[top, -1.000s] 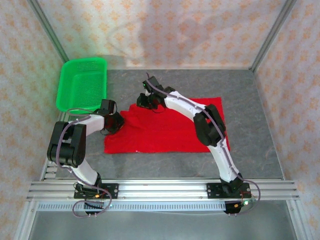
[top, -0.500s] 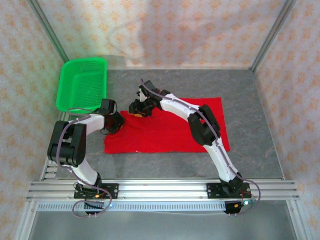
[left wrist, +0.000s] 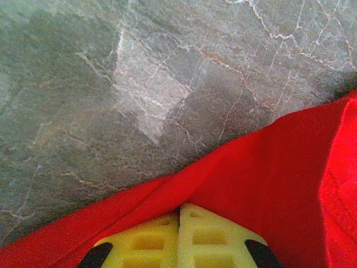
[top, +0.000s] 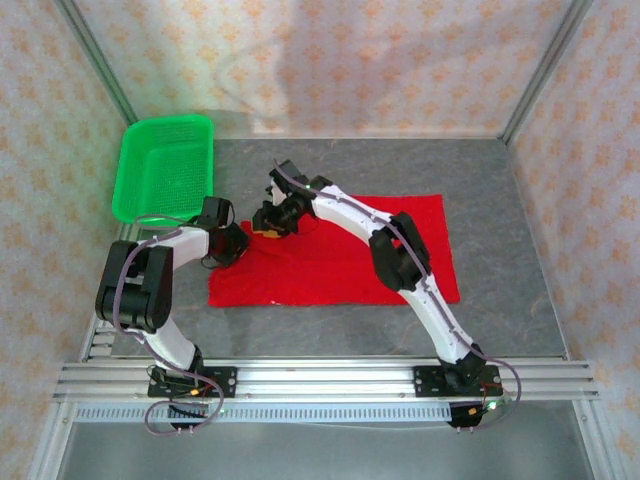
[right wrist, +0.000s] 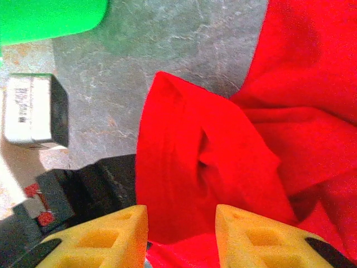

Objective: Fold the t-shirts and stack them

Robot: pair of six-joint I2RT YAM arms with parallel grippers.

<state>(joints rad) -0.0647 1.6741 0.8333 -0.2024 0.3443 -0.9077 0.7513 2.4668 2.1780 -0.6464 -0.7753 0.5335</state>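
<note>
The red t-shirt [top: 330,265] lies spread flat in the middle of the grey table, and no print shows on it. My left gripper [top: 230,247] sits at the shirt's left edge. In the left wrist view its yellow fingers [left wrist: 179,215] are pressed together with a fold of the red cloth [left wrist: 279,167] pinched at their tips. My right gripper [top: 268,222] is at the shirt's far left corner. Its jaws [right wrist: 181,234] stand apart, low over a raised fold of red cloth [right wrist: 195,156] that lies between the fingers.
A green mesh basket [top: 165,165] stands at the back left; its rim [right wrist: 50,17] is close to the right gripper. The left arm's black wrist [right wrist: 83,190] lies just left of the right fingers. Metal frame posts and patterned walls ring the table.
The right gripper has slid left and nearer, from over the shirt's far edge to its far left corner. The left gripper has stayed shut on the left edge.
</note>
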